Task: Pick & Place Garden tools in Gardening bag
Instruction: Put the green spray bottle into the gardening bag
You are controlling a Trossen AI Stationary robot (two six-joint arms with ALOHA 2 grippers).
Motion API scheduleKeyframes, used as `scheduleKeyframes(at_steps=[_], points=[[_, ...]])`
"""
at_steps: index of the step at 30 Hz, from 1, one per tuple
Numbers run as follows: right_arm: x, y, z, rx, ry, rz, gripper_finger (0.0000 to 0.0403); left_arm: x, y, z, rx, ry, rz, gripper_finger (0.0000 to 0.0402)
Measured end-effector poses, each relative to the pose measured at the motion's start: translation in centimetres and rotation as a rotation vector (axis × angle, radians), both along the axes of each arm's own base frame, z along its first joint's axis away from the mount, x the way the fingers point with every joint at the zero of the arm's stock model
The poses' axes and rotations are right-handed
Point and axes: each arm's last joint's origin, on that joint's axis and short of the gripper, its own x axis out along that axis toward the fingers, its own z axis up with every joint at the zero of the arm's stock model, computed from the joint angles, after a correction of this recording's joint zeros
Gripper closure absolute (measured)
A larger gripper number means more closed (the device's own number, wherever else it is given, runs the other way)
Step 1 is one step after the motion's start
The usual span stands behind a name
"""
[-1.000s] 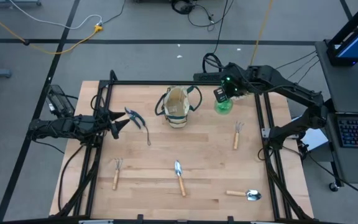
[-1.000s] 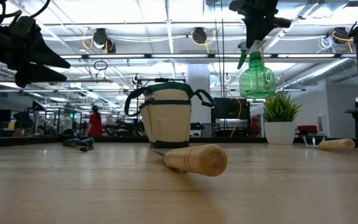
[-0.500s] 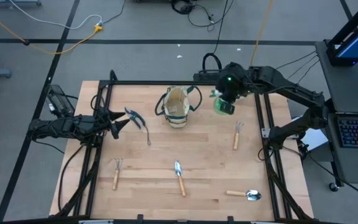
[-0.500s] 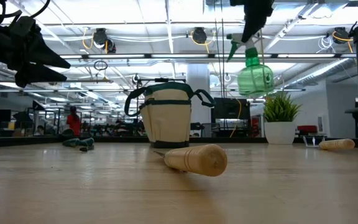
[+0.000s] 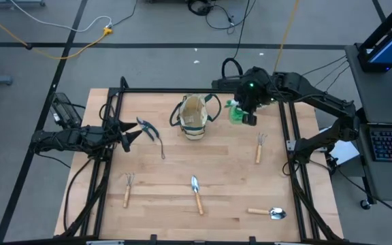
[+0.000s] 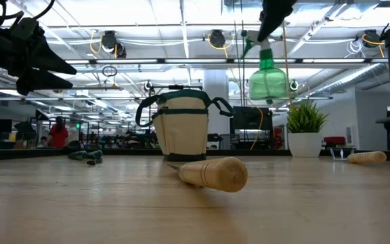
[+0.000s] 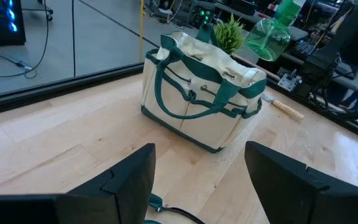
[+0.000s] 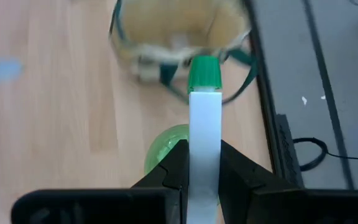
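Two arms show from above: the right hand carries the green spray bottle just beside the gardening bag on the worktop. Low view: bottle hangs clear of the worktop. Left wrist: left hand spread, empty. Right wrist: fingers pinch the bottle's sprayer.

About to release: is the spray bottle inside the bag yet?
Not yet. The spray bottle hangs in the right claw, lifted beside the bag, to its right.
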Motion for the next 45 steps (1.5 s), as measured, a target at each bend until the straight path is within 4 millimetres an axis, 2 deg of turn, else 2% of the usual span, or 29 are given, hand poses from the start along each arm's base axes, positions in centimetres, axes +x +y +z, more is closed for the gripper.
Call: scheduleKeyframes(at_steps=[4,7,12,16,29,45], points=[[1.0,-0.4,1.2,0.084,-0.221,-0.178,0.0359,0.0,0.0,0.0,0.000,0.000,0.000,0.0149],[1.3,-0.5,2.4,0.110,-0.378,-0.235,0.0359,0.0,0.0,0.0,0.000,0.000,0.000,0.0149],[1.9,-0.7,4.3,0.133,-0.599,-0.245,0.0359,0.0,0.0,0.0,0.000,0.001,0.001,0.0149],[3.0,-1.0,4.6,0.138,-0.674,-0.207,0.0359,0.0,0.0,0.0,0.000,0.000,0.000,0.0149],[8.2,-3.0,-0.7,0.142,-0.489,-0.206,0.0359,0.0,0.0,0.0,0.008,0.005,-0.002,0.0149],[12.1,-4.9,-6.3,0.098,-0.318,-0.144,0.0359,0.0,0.0,0.0,0.056,0.029,-0.016,0.0149]])
